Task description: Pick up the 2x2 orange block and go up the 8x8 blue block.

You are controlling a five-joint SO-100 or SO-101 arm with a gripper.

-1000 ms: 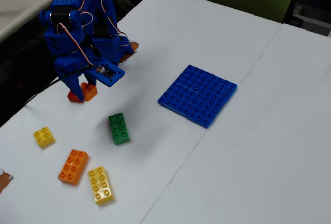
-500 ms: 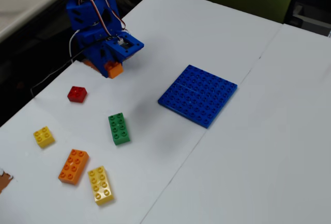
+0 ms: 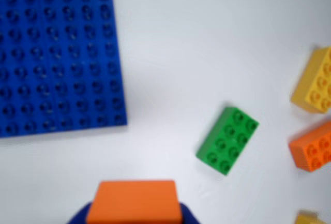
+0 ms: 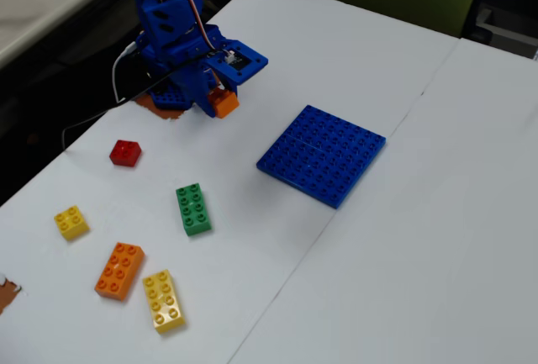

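Clamped in the blue hand point(image 4: 217, 102), the 2x2 orange block point(image 4: 224, 103) hangs above the white table point(image 4: 437, 238), near its far left edge in the fixed view; the wrist view shows the block point(image 3: 133, 202) at the bottom edge of the frame. The 8x8 blue block point(image 4: 322, 155) lies flat toward the table's middle, well apart from the hand. Toward the near left corner lie a red brick point(image 4: 125, 153), a green brick point(image 4: 193, 208), a small yellow brick point(image 4: 71, 223), a long orange brick point(image 4: 119, 270) and a long yellow brick point(image 4: 164, 300).
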